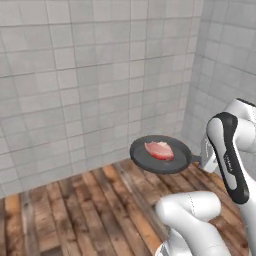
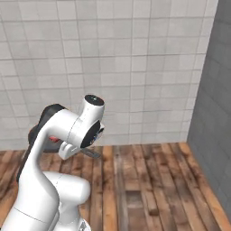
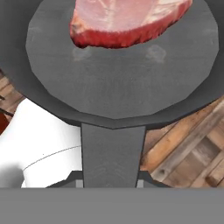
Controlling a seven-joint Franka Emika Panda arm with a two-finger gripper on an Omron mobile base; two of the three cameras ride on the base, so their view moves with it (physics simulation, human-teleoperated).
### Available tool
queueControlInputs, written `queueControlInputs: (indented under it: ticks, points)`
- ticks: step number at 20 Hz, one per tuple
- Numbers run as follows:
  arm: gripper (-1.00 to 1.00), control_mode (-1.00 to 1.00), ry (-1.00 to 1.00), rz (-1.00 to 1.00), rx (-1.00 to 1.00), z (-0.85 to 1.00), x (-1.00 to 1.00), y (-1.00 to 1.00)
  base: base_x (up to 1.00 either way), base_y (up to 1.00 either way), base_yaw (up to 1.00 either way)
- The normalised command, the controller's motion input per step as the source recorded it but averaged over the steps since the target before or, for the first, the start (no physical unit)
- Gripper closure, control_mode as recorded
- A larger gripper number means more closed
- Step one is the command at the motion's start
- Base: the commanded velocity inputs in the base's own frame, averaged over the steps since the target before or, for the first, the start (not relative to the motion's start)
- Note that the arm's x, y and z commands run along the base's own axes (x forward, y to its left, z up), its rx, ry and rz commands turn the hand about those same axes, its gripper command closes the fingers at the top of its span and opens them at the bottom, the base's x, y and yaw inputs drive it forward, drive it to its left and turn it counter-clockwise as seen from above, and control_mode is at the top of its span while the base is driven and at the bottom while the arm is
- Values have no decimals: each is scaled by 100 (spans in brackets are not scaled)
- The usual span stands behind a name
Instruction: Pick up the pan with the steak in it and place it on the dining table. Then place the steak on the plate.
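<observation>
The dark grey pan [image 1: 161, 159] hangs level in the air above a wooden floor, and the pink-red steak [image 1: 159, 150] lies in its middle. My gripper [image 1: 202, 160] is shut on the pan's short handle [image 1: 194, 160] at the pan's right side. In the hand view the pan [image 3: 122, 83] spreads across the top with the steak [image 3: 127, 22] at its far side, and the handle [image 3: 113, 153] runs down into my gripper [image 3: 109, 183]. From the right base view my arm hides most of the pan; the handle [image 2: 92, 153] pokes out. The dining table and the plate are out of view.
A light grey tiled wall [image 1: 90, 75] stands straight ahead and meets a darker grey wall [image 2: 212, 113] in a corner on the right. Wooden floor planks [image 1: 90, 210] lie below the pan. My own white arm [image 2: 49, 180] rises close under it.
</observation>
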Motion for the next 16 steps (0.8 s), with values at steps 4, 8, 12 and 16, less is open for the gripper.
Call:
queueControlInputs:
  ticks: [4, 8, 12, 16]
  points:
    - [100, 100, 0, 0, 0, 0, 0, 0, 54, -1, 23]
    - [100, 100, 0, 0, 0, 0, 0, 0, -4, 0, 46]
    - [100, 100, 0, 0, 0, 0, 0, 0, -4, 0, 46]
    - [100, 100, 0, 0, 0, 0, 0, 0, -4, 0, 47]
